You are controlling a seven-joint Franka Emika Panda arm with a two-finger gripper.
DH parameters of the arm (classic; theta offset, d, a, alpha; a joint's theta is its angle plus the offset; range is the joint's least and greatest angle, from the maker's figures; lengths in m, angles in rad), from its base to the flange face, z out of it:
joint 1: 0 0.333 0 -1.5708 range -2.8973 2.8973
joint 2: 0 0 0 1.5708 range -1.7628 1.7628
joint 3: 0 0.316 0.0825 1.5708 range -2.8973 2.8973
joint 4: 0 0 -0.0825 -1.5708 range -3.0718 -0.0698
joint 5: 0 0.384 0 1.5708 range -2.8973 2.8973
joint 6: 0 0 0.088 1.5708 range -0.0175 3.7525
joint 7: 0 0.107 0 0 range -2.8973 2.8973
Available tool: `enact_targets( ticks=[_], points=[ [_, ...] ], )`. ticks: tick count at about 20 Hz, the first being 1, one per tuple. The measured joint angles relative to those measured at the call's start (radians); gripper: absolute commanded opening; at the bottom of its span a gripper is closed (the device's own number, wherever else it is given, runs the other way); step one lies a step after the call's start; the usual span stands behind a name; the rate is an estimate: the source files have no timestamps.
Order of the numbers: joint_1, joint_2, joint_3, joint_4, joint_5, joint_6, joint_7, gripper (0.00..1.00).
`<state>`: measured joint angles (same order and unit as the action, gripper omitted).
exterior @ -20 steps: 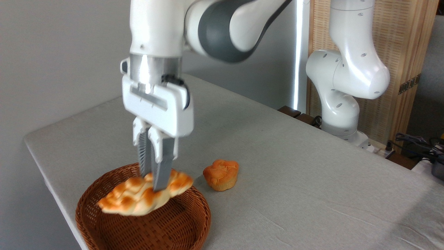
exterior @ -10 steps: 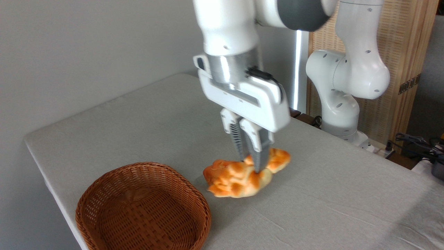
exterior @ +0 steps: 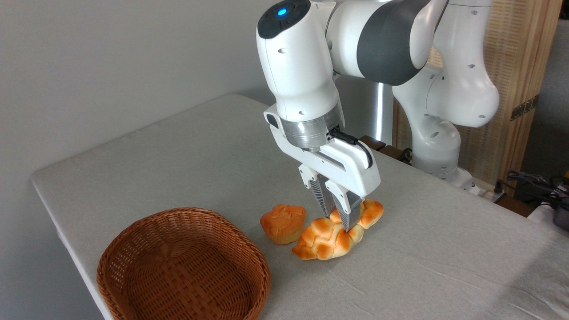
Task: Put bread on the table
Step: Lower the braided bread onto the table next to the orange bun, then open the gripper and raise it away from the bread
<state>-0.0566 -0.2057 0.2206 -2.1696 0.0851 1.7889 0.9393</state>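
We see the jaws clamped on the middle of the bread (exterior: pixel 331 235), one finger on each side of the loaf. The gripper (exterior: pixel 340 222) points down from the arm (exterior: pixel 306 80). The bread sits low against the grey bench (exterior: pixel 178 151). Just to its left stands a small bun (exterior: pixel 282 223). Further left, near the bench edge, is an empty wicker basket (exterior: pixel 184 267).
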Motion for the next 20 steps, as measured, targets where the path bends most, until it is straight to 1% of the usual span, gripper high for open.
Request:
enact_targets(
  ticks=[11,14,16,18,20],
  points=[
    [0.000,0.020,0.000,-0.003,-0.001,0.000,-0.004,1.00],
    [-0.003,0.018,0.000,0.001,-0.004,0.004,-0.029,1.00],
    [-0.013,0.013,-0.005,0.030,-0.031,0.013,-0.070,1.00],
    [-0.021,0.007,-0.017,0.093,-0.072,0.014,-0.105,1.00],
    [-0.023,0.002,-0.037,0.172,-0.094,0.003,-0.120,1.00]
  ],
)
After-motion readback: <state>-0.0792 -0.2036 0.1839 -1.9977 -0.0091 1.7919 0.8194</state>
